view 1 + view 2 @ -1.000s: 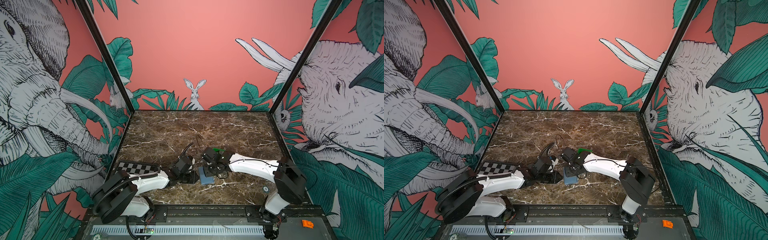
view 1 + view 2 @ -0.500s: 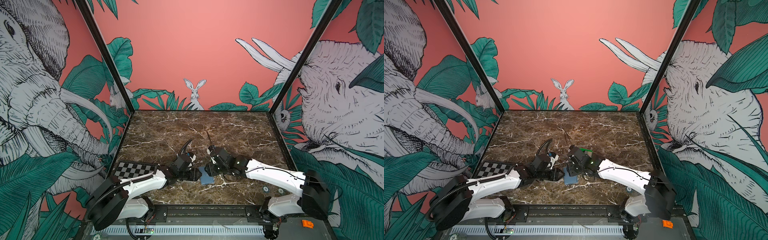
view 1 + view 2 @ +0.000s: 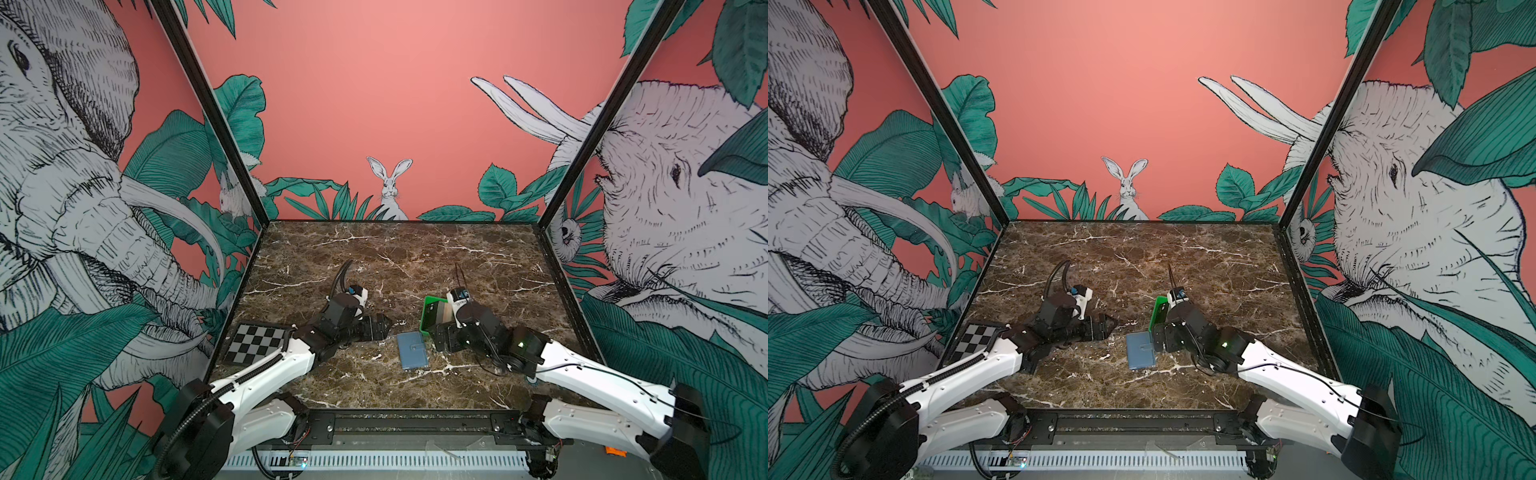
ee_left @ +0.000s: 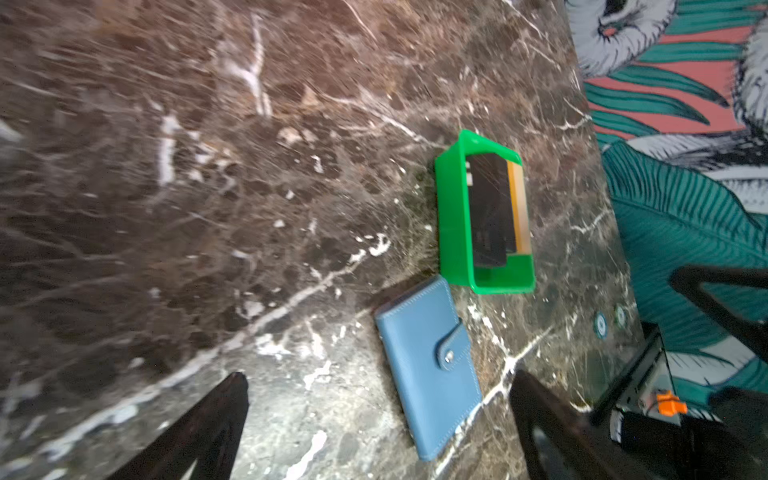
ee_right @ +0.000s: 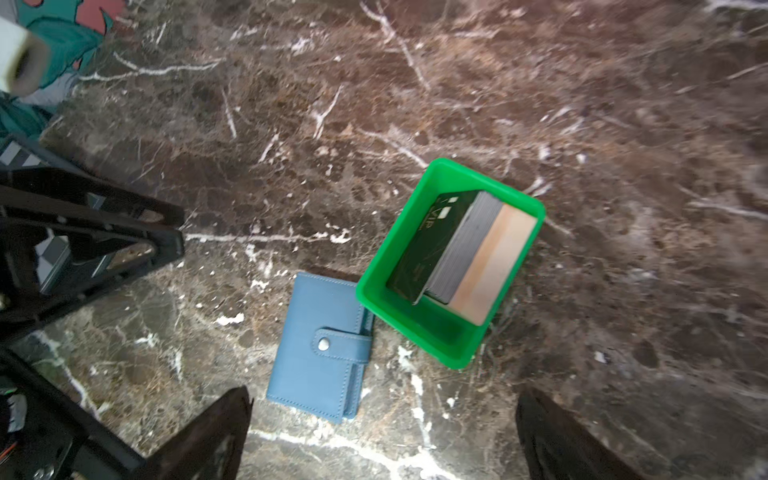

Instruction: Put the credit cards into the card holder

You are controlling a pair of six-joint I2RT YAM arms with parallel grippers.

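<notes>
Blue holder closed, tab snapped, flat on the table, near centre, between the grippers. All cards in the green tray, on edge and leaning: black VIP one, grey ones, a tan one. The tray is just beside the holder's far right corner; contact unclear. The left gripper is spread wide and empty, left of the holder. The right gripper is likewise spread wide and empty, to its right. Checkerboard plate at near left.

The left gripper and the right gripper have moved back from the card holder, one to each side. Their jaws have opened wide.
</notes>
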